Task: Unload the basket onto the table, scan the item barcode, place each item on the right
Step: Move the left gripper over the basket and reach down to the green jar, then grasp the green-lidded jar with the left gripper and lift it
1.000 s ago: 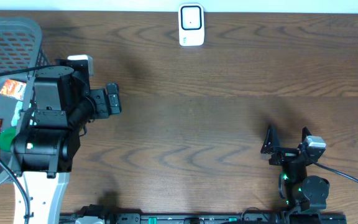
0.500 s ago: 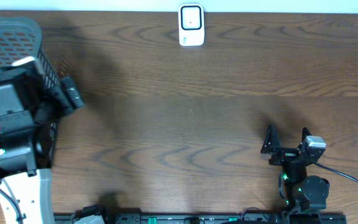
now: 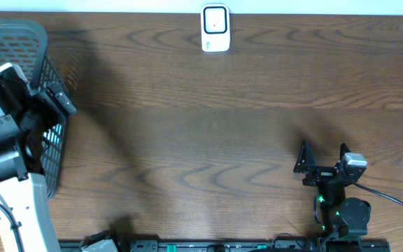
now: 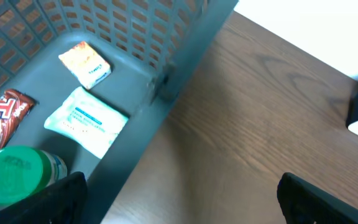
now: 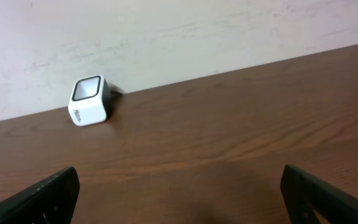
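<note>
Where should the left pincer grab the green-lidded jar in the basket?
Take the green-lidded jar by its round lid, coming straight down, I'd say. The lid seems to face up toward the left wrist camera, the basket wall closes off the sides, and the red candy bar lies close beside it. The left pincer is open.

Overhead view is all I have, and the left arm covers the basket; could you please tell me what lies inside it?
Observer: The left wrist view shows a white and blue packet lying flat on the floor of the basket.
Operator: Thank you. Is anything else in there?
Observer: Yes, a green-lidded jar sits next to a red-brown candy bar.
Operator: Is the left gripper holding anything?
Observer: No, the left gripper is open with nothing between its fingers.
</note>
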